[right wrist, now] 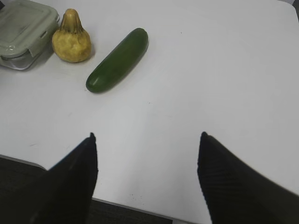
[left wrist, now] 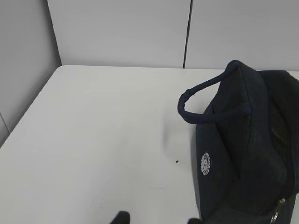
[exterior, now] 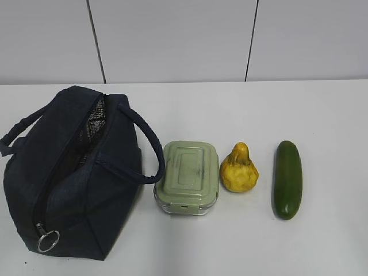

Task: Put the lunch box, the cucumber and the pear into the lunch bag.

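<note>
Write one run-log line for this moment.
stage: start | dark navy fabric lunch bag: unzipped | sage-lidded lunch box, yellow pear, dark green cucumber: on table | right pincer: open, empty

The lunch bag (exterior: 75,184) is dark navy, with a silvery grid-patterned lining showing in its opening, a metal-grey ring pull (exterior: 48,240) and a small white round emblem (left wrist: 205,163) on one side. The lunch box (exterior: 188,177) has a pale sage-green lid over a clear base. Ahead and left of the black right pincer (right wrist: 147,140), the pear (right wrist: 71,37) is yellow with brownish blotches, and the cucumber (right wrist: 117,59) beside it is dark green. The worktop (exterior: 259,109) is plain white.
</note>
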### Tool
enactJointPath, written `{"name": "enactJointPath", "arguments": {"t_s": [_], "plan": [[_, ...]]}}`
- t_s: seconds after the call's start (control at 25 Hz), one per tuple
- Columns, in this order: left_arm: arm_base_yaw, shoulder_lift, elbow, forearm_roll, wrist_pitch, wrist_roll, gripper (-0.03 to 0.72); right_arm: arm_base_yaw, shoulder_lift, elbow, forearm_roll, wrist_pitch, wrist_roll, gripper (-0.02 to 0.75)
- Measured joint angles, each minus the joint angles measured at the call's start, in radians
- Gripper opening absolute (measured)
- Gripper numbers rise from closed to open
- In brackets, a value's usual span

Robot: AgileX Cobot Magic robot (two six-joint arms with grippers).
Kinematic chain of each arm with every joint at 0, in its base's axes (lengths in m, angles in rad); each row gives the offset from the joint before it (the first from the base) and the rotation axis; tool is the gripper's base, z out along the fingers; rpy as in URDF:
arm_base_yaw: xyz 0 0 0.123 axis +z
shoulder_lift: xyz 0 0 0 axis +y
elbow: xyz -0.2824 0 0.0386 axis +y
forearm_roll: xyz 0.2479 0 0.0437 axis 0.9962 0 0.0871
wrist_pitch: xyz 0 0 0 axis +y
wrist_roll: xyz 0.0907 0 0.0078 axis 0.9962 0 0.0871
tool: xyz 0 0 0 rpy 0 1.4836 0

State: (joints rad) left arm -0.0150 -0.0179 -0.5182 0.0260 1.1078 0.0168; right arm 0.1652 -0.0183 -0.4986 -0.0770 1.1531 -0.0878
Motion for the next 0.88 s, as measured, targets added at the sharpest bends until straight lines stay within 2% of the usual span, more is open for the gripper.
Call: {"name": "enactJointPath", "arguments": {"t_s": [0.88], "plan": [[0.0, 0.0, 0.0, 0.0, 0.0, 0.0, 0.238, 0.0, 0.0, 0.0, 0.0, 0.0, 0.0, 0.521]]}}
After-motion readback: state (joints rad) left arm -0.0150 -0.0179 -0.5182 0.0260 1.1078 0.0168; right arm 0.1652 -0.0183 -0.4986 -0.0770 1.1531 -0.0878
